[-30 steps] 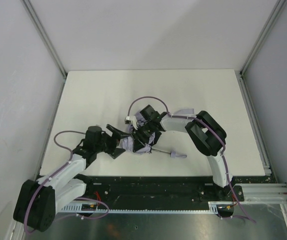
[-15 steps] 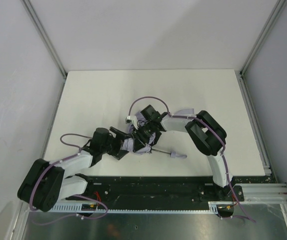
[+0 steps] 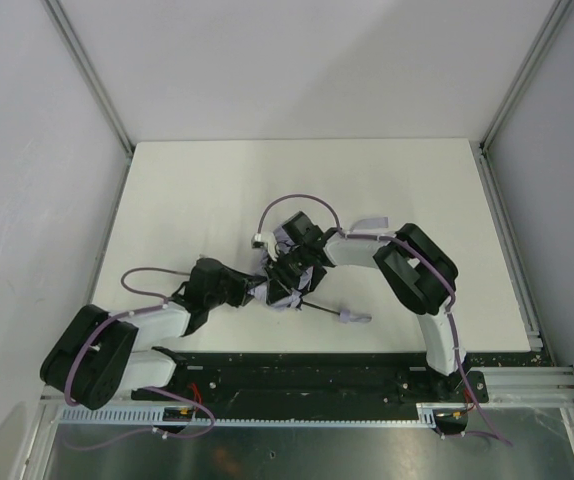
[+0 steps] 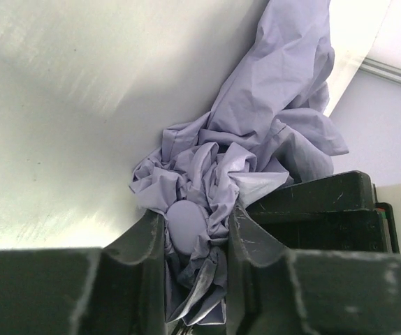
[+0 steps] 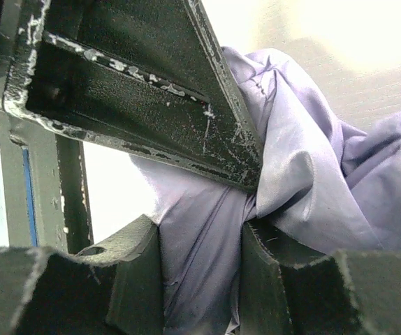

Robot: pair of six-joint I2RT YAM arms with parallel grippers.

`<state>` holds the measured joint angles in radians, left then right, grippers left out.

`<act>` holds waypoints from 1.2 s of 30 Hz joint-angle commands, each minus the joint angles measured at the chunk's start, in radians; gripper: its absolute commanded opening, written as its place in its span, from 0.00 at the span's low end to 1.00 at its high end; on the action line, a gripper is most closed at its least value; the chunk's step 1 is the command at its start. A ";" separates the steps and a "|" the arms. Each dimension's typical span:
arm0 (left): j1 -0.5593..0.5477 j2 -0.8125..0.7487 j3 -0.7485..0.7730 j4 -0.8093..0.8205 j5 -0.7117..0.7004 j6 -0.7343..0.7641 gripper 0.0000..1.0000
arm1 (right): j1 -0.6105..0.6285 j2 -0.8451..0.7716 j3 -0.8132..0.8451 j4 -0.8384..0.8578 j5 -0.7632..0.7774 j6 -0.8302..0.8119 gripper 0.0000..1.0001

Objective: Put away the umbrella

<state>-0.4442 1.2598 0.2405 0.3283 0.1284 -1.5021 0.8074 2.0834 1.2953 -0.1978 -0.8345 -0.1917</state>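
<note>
Near the middle of the desk (image 3: 217, 190), slightly toward 6 o'clock, the umbrella (image 3: 285, 294) lies crumpled, its handle (image 3: 353, 318) pointing to 4 o'clock. The left gripper (image 4: 195, 223), at the umbrella's 9 o'clock, is clamped on bunched canopy (a round cap between its fingers); the right gripper (image 5: 200, 237), at 12 o'clock, pinches another fold.

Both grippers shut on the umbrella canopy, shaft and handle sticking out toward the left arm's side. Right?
Not quite. The shaft and handle stick out toward the right arm's side, as the top view shows. The rest holds: the left gripper and right gripper are each shut on the umbrella canopy, seen in the wrist views.
</note>
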 commanded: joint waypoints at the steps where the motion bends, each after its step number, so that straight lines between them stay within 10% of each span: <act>1: 0.008 0.095 -0.036 -0.090 -0.237 0.174 0.09 | 0.084 0.095 -0.082 -0.104 0.048 -0.077 0.00; 5: 0.009 0.107 -0.042 -0.089 -0.193 0.190 0.01 | 0.083 0.064 -0.083 -0.082 0.138 -0.004 0.05; 15: 0.009 0.064 0.016 -0.255 -0.093 0.186 0.00 | 0.133 -0.266 -0.101 -0.146 0.556 0.139 0.83; 23: 0.012 0.110 0.081 -0.358 -0.024 0.193 0.00 | 0.362 -0.470 -0.273 0.045 1.039 0.038 0.88; 36: 0.033 0.177 0.144 -0.485 0.047 0.207 0.00 | 0.450 -0.232 -0.296 0.344 1.429 0.010 0.74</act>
<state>-0.4118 1.3762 0.4183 0.0948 0.2310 -1.3880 1.2713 1.8046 1.0027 0.0311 0.4419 -0.1856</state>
